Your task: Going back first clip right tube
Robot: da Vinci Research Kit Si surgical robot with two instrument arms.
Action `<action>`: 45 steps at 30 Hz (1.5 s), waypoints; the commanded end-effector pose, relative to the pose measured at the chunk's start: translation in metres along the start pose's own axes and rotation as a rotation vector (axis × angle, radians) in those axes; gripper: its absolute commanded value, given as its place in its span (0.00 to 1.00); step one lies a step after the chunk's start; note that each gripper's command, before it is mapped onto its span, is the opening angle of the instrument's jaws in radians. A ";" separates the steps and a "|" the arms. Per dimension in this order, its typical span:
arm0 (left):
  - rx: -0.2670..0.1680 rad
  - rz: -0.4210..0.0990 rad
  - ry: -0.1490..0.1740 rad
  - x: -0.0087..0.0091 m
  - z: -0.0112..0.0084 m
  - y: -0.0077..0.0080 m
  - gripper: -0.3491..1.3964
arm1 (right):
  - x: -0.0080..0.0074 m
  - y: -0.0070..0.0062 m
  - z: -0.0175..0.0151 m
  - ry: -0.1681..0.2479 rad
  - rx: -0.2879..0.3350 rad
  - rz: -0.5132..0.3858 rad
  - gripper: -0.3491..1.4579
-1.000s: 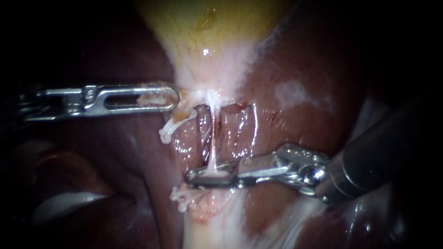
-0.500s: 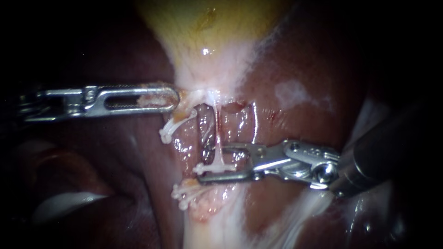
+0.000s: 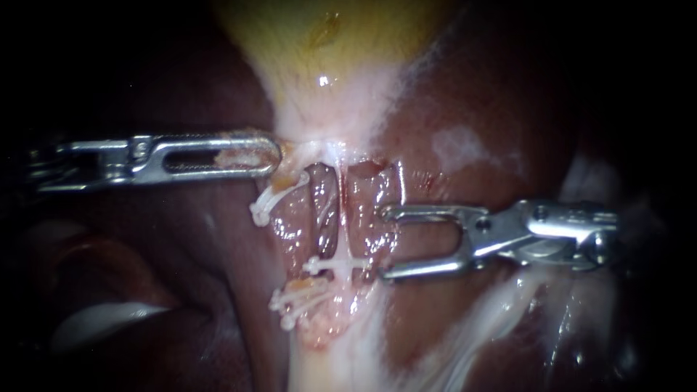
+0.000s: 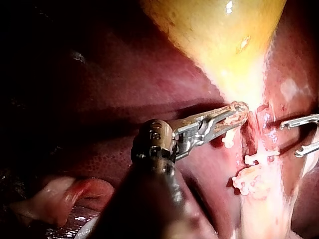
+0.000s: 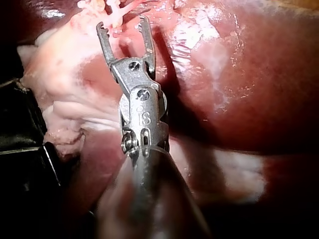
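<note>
A thin pale right tube (image 3: 339, 210) runs down from the yellow gallbladder (image 3: 341, 43), and a white clip (image 3: 336, 265) sits across its lower end. My right instrument (image 3: 385, 243) stands just right of that clip, jaws wide open and empty. In the right wrist view my right instrument (image 5: 123, 25) shows the same gap, with white clips (image 5: 112, 6) ahead of it. My left instrument (image 3: 250, 156) is shut on tissue at the gallbladder's neck. From the left wrist view I see my left instrument (image 4: 233, 113), the clip (image 4: 259, 158) and my right instrument (image 4: 300, 135).
Several more white clips (image 3: 270, 202) (image 3: 294, 301) lie on the tissue left of the right tube. Dark red liver (image 3: 472, 87) surrounds the dissected bed. Pale fatty tissue (image 3: 348, 363) runs downward below the clips.
My right instrument's jaws, closed around the clip on the right tube a second ago, have opened and drawn back to the right, leaving the clip on the tube. My left instrument held still.
</note>
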 end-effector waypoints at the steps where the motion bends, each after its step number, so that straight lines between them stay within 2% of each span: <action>1: 0.000 0.000 0.000 0.0000 0.0001 0.0000 0.00 | 0.0002 0.0001 -0.0005 -0.001 -0.004 -0.003 0.47; 6: 0.000 0.001 -0.001 0.0001 0.0002 0.0000 0.00 | 0.0012 0.0003 -0.0025 -0.006 -0.014 -0.031 0.47; 13: -0.004 0.003 -0.005 0.0006 0.0013 0.0003 0.00 | 0.0016 0.0001 -0.0030 -0.007 -0.012 -0.058 0.47; 19: -0.008 0.010 -0.011 0.0016 0.0032 0.0011 0.00 | 0.0016 -0.0001 -0.0029 -0.007 -0.011 -0.065 0.47; 26: -0.015 0.021 0.011 0.0027 0.0062 0.0028 0.00 | 0.0017 -0.0003 -0.0028 -0.008 -0.014 -0.071 0.47; 31: -0.015 0.025 0.022 0.0032 0.0077 0.0033 0.00 | 0.0017 -0.0004 -0.0028 -0.008 -0.014 -0.071 0.47; 41: -0.012 0.026 0.030 0.0034 0.0081 0.0033 0.00 | 0.0018 -0.0005 -0.0028 -0.008 -0.014 -0.071 0.47; 45: -0.012 0.026 0.030 0.0034 0.0081 0.0033 0.00 | 0.0019 -0.0005 -0.0025 -0.002 0.010 -0.070 0.47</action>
